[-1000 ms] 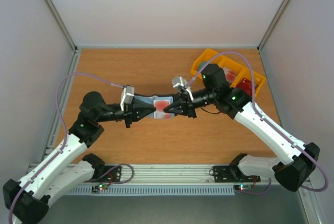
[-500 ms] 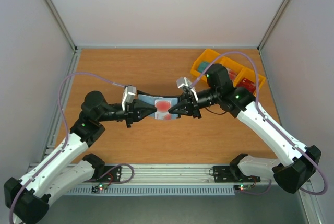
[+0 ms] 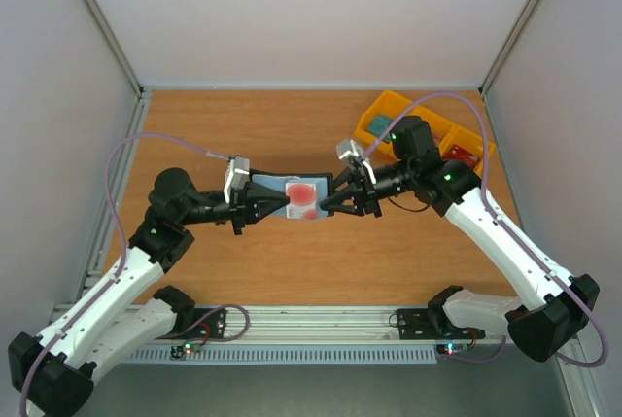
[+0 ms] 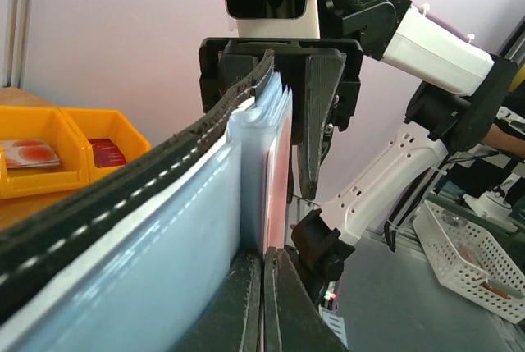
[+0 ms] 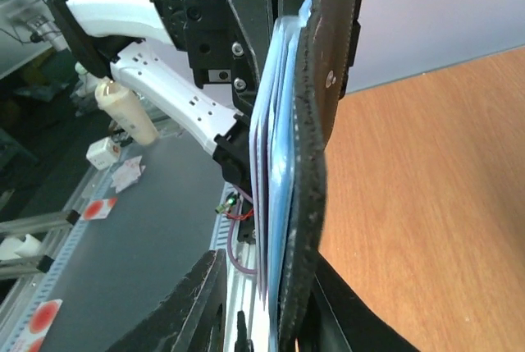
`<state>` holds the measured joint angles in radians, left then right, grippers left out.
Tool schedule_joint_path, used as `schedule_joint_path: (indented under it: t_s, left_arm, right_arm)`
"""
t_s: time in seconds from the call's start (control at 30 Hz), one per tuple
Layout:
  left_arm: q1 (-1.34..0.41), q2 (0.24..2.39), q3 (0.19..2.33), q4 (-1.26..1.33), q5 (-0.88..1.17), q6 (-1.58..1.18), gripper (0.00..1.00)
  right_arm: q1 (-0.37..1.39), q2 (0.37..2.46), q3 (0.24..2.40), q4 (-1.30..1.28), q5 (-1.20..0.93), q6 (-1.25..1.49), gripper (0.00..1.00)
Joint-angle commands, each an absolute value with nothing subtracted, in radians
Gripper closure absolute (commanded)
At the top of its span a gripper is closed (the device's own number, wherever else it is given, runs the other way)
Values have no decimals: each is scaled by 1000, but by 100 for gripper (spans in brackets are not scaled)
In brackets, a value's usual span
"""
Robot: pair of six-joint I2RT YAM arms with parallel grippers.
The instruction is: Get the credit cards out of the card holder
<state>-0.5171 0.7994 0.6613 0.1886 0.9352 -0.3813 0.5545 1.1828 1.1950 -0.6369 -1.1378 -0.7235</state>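
A wooden worktop [image 3: 292, 135] is seen from above, with pale walls around it. Two white-and-black robot arms reach in from the near edge and meet near the middle, the left arm [image 3: 126, 271] from the left and the right arm [image 3: 505, 242] from the right. A yellow tray [image 3: 372, 114] sits at the far right with a few small flat items in its compartments.

The grey-blue card holder [image 3: 270, 184] spans the gap between the arms, opened out and held above the wood. The left pincer [image 3: 277, 205] is clamped tight on its left end, probably to anchor it so that a card can be drawn out against the pull. The right pincer [image 3: 328, 205] straddles the right end. Its jaws stand a little apart, and the wrist view shows a gap beside the pages, so it does not appear to be gripping. A pale credit card [image 3: 303, 195] with red blotches lies face up in the open card holder, still inside it.

A second ago the card holder sagged in a curve and the right pincer reached further left over the card. Now the card holder lies flatter, the right pincer has backed off to the right, and more of the card shows.
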Motion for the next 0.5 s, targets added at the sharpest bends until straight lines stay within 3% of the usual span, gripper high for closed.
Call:
schedule_joint_path:
  t_s: [0.0, 0.23, 0.3, 0.37, 0.4, 0.47]
  left_arm:
    - [-512, 797, 679, 253, 943, -391, 100]
    - [-512, 802, 678, 259, 938, -403, 100]
    - [-512, 798, 679, 250, 939, -407, 96]
    - [-512, 793, 680, 248, 935, -410, 78]
    - [-512, 793, 678, 255, 938, -414, 77]
    - [-512, 795, 676, 266, 945, -416, 85]
  right_arm:
    - [550, 1186, 1239, -640, -1200, -694, 75]
    - [550, 1156, 1216, -591, -1192, -679, 99]
    - [548, 1146, 1213, -607, -1187, -706, 99]
    - [537, 1137, 1206, -605, -1177, -711, 99]
    - [534, 1142, 1208, -606, -1177, -710, 99]
    - [533, 1156, 1222, -607, -1195, -700, 99]
